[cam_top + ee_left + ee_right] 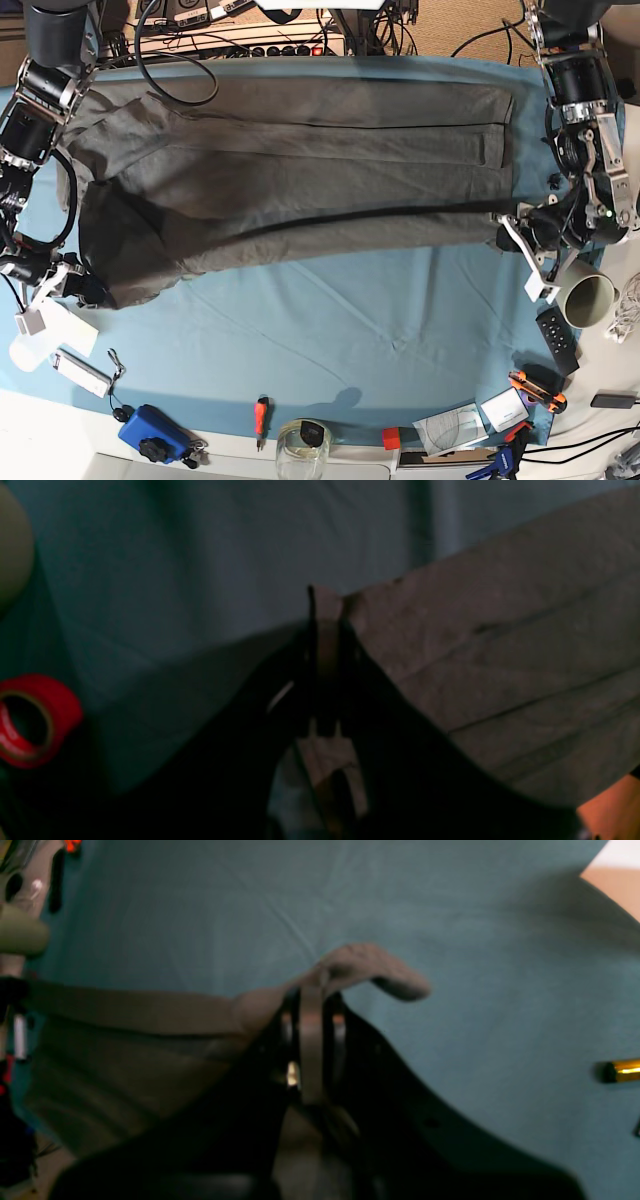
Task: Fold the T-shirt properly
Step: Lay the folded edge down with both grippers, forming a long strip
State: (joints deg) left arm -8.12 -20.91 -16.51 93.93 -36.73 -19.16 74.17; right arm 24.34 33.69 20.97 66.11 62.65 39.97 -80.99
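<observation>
Olive-grey cotton T-shirt spread lengthwise across blue-teal worktop cloth. Left tool clamped tight on one shirt corner, right tool pinching opposite corner.

No legible text, label, brand, number or sign on anything.

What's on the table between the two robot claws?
The T-shirt stretches between the left gripper and right gripper, each pinching one end, in the base view.
</observation>
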